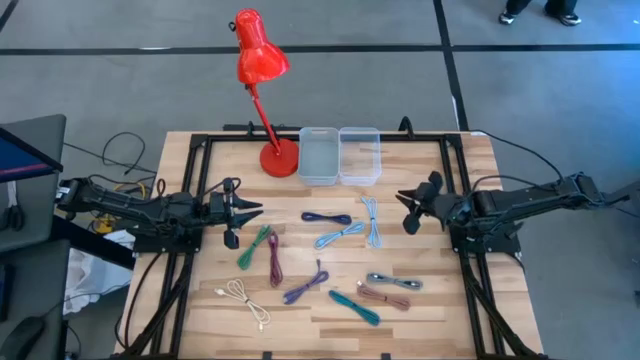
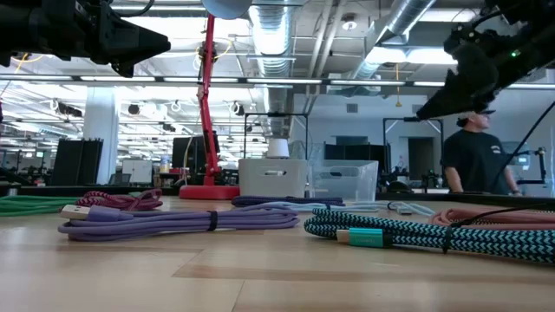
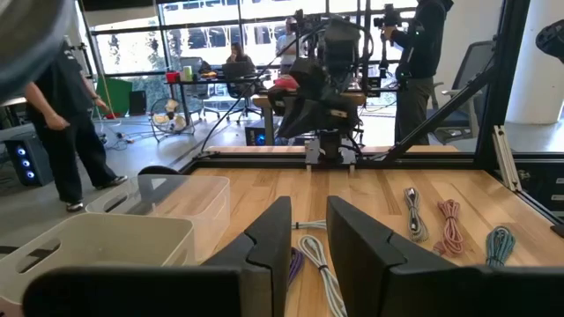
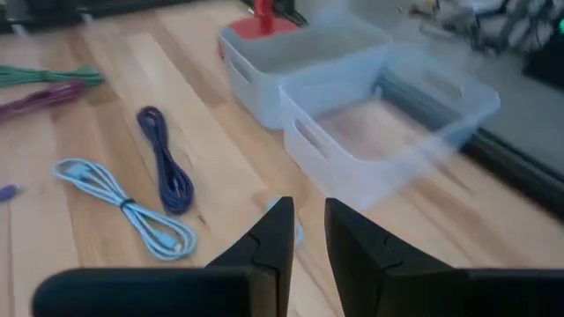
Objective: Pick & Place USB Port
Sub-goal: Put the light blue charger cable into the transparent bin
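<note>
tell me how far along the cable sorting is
Nothing looks done: the two clear plastic bins appear empty. Nothing is in hand; the left gripper and right gripper hover above the wooden table, holding nothing. Left: every cable, including the dark blue coiled cable and light blue cable.

Grey floor (image 1: 120, 90) with dark lines surrounds the table; ceiling pipes (image 2: 408, 22) at twelve o'clock; bright windows (image 3: 203, 40) behind desks; a person (image 2: 475, 156) at three o'clock

Both arms hover above the table, left claw (image 1: 250, 208) and right claw (image 1: 405, 208) slightly parted.
</note>
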